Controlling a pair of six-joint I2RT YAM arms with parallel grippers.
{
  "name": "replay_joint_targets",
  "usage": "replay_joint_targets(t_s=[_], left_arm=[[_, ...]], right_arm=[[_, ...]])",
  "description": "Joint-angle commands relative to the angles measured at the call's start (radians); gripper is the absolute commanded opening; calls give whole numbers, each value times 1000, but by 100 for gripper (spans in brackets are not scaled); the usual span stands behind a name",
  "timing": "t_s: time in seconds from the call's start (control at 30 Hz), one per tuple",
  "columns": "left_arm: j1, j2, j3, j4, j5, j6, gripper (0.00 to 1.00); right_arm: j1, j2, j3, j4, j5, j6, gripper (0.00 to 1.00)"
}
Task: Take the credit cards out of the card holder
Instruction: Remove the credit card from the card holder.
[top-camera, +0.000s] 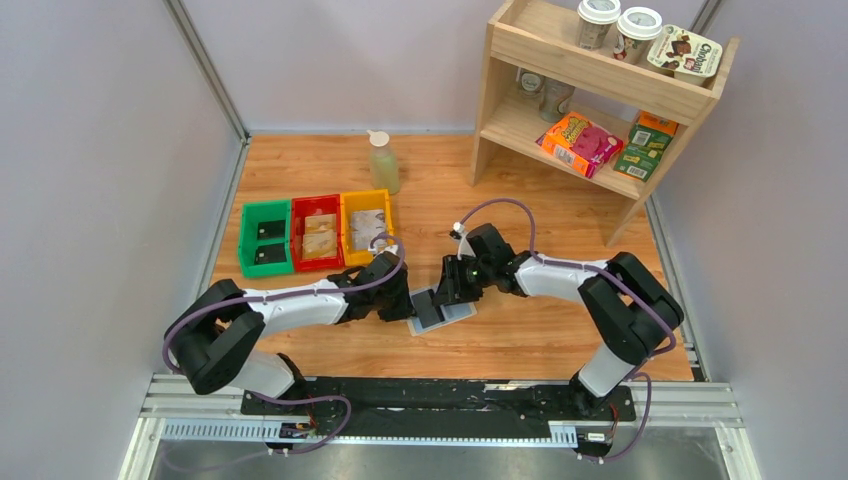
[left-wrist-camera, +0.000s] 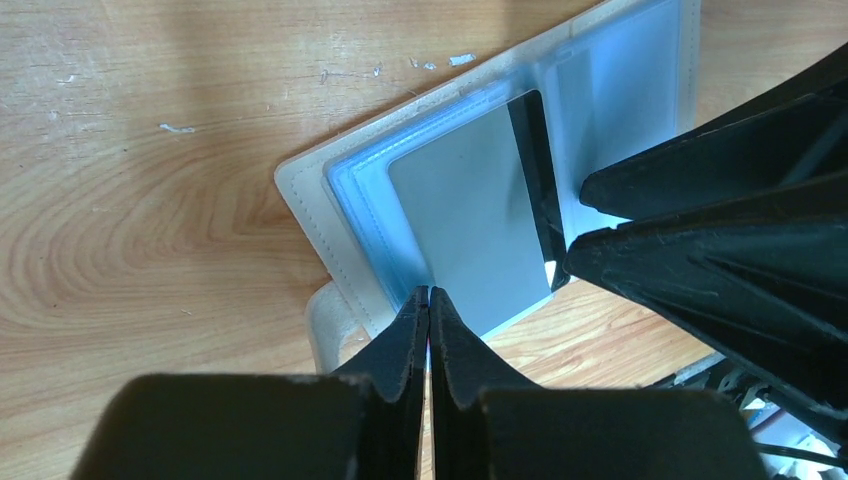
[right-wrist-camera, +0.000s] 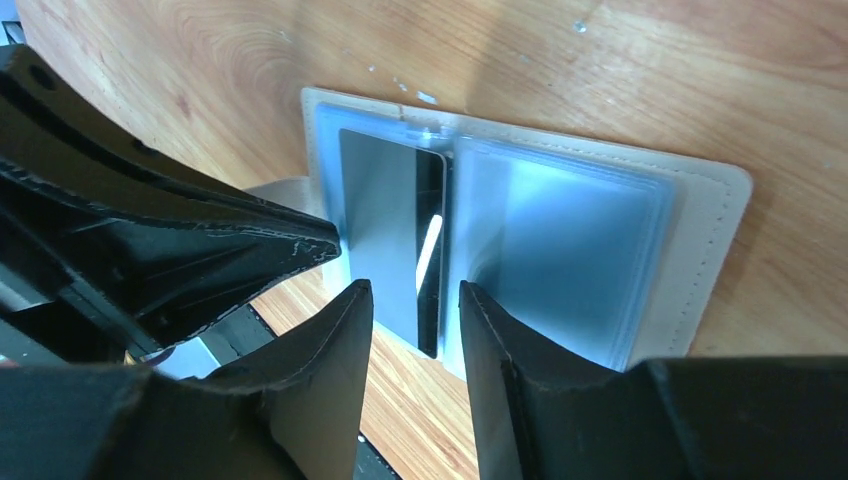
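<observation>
The card holder (top-camera: 462, 313) lies open on the table, beige outside (right-wrist-camera: 715, 225), pale blue-grey sleeves inside (left-wrist-camera: 620, 70). One silvery grey credit card (left-wrist-camera: 470, 230) with a black stripe sticks partly out of the left panel; it also shows in the right wrist view (right-wrist-camera: 380, 220). My left gripper (left-wrist-camera: 430, 292) is shut, its tips resting on the holder's sleeve edge beside the card. My right gripper (right-wrist-camera: 415, 288) is open, its jaws straddling the card's striped protruding end without touching it. The two grippers (top-camera: 403, 308) (top-camera: 447, 295) meet over the holder.
Green (top-camera: 265, 238), red (top-camera: 318, 233) and yellow (top-camera: 367, 226) bins holding cards stand just behind my left arm. A bottle (top-camera: 382, 162) stands farther back. A wooden shelf (top-camera: 600, 90) with cups and packets is at the back right.
</observation>
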Motion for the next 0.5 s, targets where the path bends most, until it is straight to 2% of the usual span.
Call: replay_joint_targets(t_s=[0.0,0.47], left_arm=[[-5,1,-20,4,-9,-12,4],[1,-13,-91,53,-2,-46,1]], right_arm=[[-15,28,-12,53,-53,14,42],[-29,104,-11,146,-144,31,38]])
